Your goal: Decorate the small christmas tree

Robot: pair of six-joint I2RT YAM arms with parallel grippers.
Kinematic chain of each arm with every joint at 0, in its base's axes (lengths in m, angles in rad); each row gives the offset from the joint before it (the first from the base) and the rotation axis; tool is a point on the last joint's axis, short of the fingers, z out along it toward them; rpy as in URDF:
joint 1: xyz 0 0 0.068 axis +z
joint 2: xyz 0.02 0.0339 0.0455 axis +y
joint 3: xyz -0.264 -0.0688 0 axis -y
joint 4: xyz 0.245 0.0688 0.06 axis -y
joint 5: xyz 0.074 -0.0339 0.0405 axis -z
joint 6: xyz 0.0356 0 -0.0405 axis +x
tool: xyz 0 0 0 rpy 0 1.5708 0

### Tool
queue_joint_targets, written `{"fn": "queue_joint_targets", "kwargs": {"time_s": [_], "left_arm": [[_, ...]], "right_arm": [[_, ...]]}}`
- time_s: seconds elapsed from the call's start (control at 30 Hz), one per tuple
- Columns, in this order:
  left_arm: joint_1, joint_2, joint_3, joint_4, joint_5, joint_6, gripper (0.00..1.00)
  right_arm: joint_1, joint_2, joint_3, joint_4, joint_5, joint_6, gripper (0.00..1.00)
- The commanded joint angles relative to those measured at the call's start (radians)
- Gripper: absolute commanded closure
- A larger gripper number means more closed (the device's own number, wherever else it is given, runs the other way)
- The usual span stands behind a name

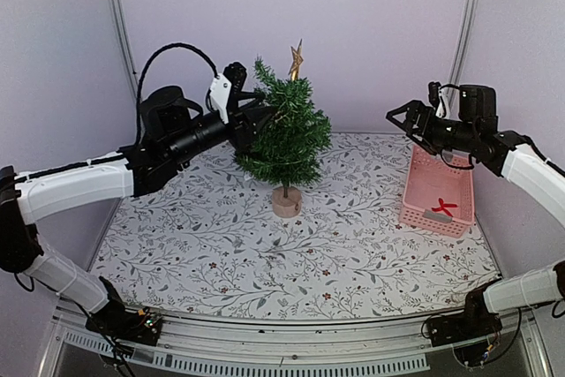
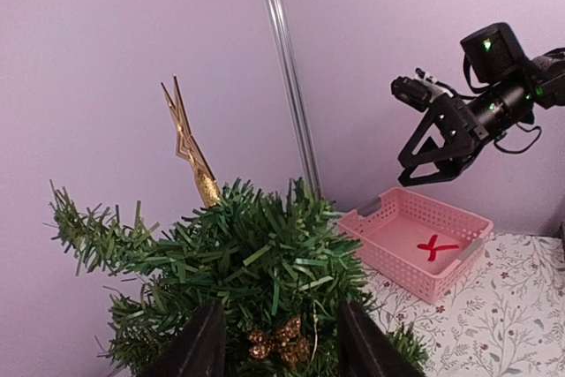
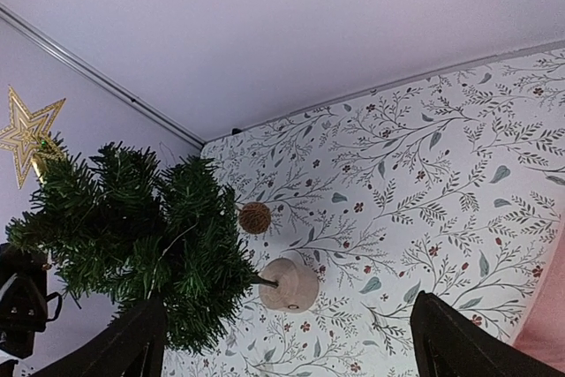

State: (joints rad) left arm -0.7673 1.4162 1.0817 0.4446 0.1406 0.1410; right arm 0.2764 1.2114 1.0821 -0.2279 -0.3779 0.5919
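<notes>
**Small christmas tree** (image 1: 284,134): upright on its round wooden base (image 1: 286,201) towards the back of the desk (image 1: 221,253), long axis vertical, a gold star (image 1: 296,59) at the tip. A gold cone cluster (image 2: 275,340) and a brown ball (image 3: 255,217) hang in the branches.

**Left gripper** (image 1: 258,115): reaches level into the upper branches from the tree's left. Its jaws stand partly apart, either side of the cluster with a gap each way, clamping nothing.

**Right gripper** (image 1: 402,118): spread wide and empty, well apart to the tree's right, near a pink basket (image 1: 437,187) holding a red cross-shaped piece (image 1: 444,207).

The left arm is nearer the tree, and the right is nearer the basket, so it is probably the one to fetch the next piece.
</notes>
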Motion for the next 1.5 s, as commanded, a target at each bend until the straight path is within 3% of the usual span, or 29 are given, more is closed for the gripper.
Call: {"fn": "queue_joint_targets", "kwargs": {"time_s": [0.0, 0.13, 0.3, 0.5, 0.6, 0.67, 1.13, 1.47], "left_arm": [[0.008, -0.083, 0.018, -0.026, -0.012, -0.012, 0.51], [0.013, -0.146, -0.022, -0.049, -0.080, -0.060, 0.43], [0.031, -0.219, -0.115, -0.090, -0.172, -0.135, 0.42], [0.054, -0.268, -0.225, -0.098, -0.220, -0.227, 0.43], [0.057, -0.267, -0.245, -0.098, -0.232, -0.241, 0.44], [0.057, -0.264, -0.254, -0.095, -0.237, -0.245, 0.44], [0.059, -0.229, -0.265, -0.086, -0.227, -0.247, 0.46], [0.059, -0.220, -0.266, -0.085, -0.230, -0.241, 0.47]], "right_arm": [[-0.061, 0.007, 0.035, -0.050, -0.009, -0.040, 0.01], [-0.130, 0.016, 0.055, -0.155, 0.042, -0.093, 0.01], [-0.187, 0.098, 0.092, -0.366, 0.177, -0.205, 0.03], [-0.216, 0.216, 0.092, -0.474, 0.350, -0.274, 0.25], [-0.267, 0.256, 0.030, -0.472, 0.371, -0.240, 0.42], [-0.311, 0.267, -0.012, -0.457, 0.373, -0.218, 0.48], [-0.406, 0.427, -0.056, -0.324, 0.408, -0.205, 0.65], [-0.413, 0.556, -0.033, -0.275, 0.336, -0.203, 0.70]]}}
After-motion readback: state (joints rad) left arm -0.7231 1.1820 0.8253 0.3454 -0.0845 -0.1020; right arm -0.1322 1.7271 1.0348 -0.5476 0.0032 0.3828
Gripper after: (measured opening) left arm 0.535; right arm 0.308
